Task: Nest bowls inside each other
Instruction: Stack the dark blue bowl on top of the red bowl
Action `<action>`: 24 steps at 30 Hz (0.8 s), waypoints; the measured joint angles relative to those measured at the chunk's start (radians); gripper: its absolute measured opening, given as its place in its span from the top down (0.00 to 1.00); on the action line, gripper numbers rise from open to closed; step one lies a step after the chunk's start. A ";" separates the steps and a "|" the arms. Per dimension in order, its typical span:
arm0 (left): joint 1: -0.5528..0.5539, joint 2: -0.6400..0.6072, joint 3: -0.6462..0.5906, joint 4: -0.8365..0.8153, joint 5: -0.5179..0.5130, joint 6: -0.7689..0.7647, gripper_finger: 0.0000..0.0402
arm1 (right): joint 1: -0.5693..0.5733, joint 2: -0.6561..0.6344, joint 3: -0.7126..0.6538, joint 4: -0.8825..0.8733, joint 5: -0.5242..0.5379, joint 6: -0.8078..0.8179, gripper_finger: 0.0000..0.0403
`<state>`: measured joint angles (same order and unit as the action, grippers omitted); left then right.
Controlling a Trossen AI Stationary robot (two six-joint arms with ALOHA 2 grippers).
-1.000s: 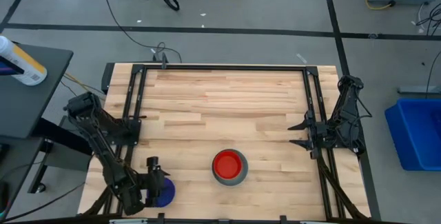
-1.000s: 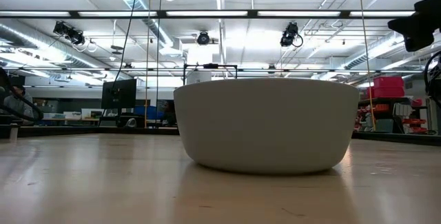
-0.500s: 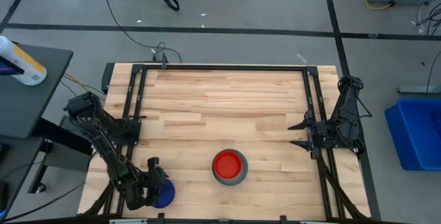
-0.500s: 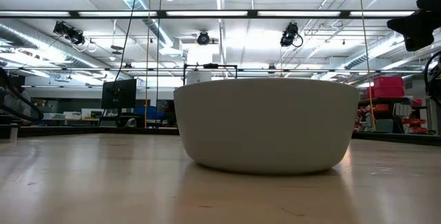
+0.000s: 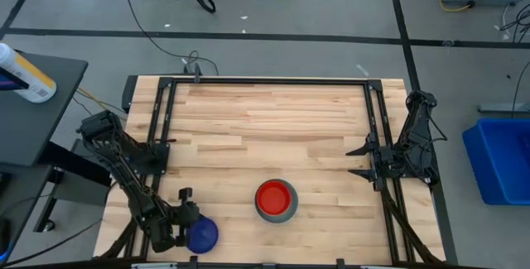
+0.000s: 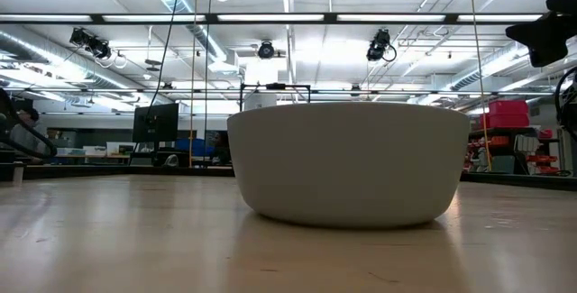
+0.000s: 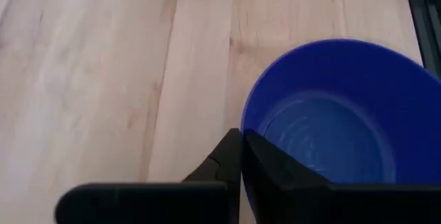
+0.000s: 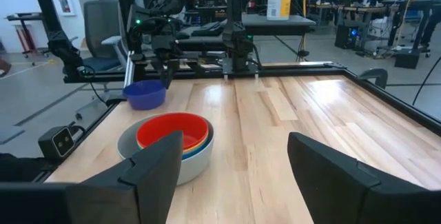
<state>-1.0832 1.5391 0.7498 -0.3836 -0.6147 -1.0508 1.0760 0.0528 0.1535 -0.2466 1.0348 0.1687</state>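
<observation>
While the left gripper (image 5: 184, 219) sits at about seven o'clock on the light wooden table (image 5: 273, 128), its fingers are pinched together on the rim of the small round dark blue plastic bowl (image 5: 202, 234), one finger inside the wall and one outside, as the left wrist view confirms (image 7: 241, 158). Judgement: the step in hand is lifting this bowl for transfer into the stack. To do it well, the grip on the thin rim should be kept firm, the bowl raised straight up clear of the table, carried level toward six o'clock, centred over the red bowl, and lowered squarely before release; a tilted bowl held by one edge could swing or slip.

Condition of the bowl: it stands upright, empty, glossy inside, and undamaged as far as can be seen. It is apart from the stack, nearer the table's front left corner.

Just right of it, at roughly six o'clock, stands the larger pale grey round plastic bowl (image 5: 277, 210), holding the smaller red round plastic bowl (image 5: 274, 196); the right wrist view shows a yellow rim (image 8: 196, 143) beneath the red one.

Farther off, at three o'clock by the table's edge, the right gripper (image 5: 358, 160) waits with fingers spread wide, holding nothing.
</observation>
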 joint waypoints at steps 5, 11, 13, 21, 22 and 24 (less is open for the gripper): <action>0.000 0.000 0.000 -0.016 -0.063 0.010 0.98 | 0.000 0.000 0.000 0.000 0.000 0.000 0.35; 0.000 0.000 0.000 -0.015 -0.298 0.072 0.99 | 0.000 0.000 0.000 -0.002 0.000 0.000 0.39; 0.000 0.000 0.000 -0.005 -0.413 0.097 0.99 | 0.000 0.000 0.000 -0.003 0.000 0.000 0.40; 0.040 0.000 0.000 0.097 -0.690 0.249 0.99 | 0.000 0.000 0.000 -0.004 0.000 -0.002 0.44; 0.051 0.000 0.000 0.108 -0.704 0.262 0.99 | 0.000 0.000 0.000 -0.004 0.000 -0.003 0.44; 0.085 0.000 0.000 0.133 -0.697 0.311 0.99 | 0.000 0.000 0.000 -0.004 0.000 -0.008 0.45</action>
<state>-0.9980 1.5394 0.7494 -0.2505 -1.3116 -0.7401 1.0760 0.0528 0.1535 -0.2504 1.0344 0.1609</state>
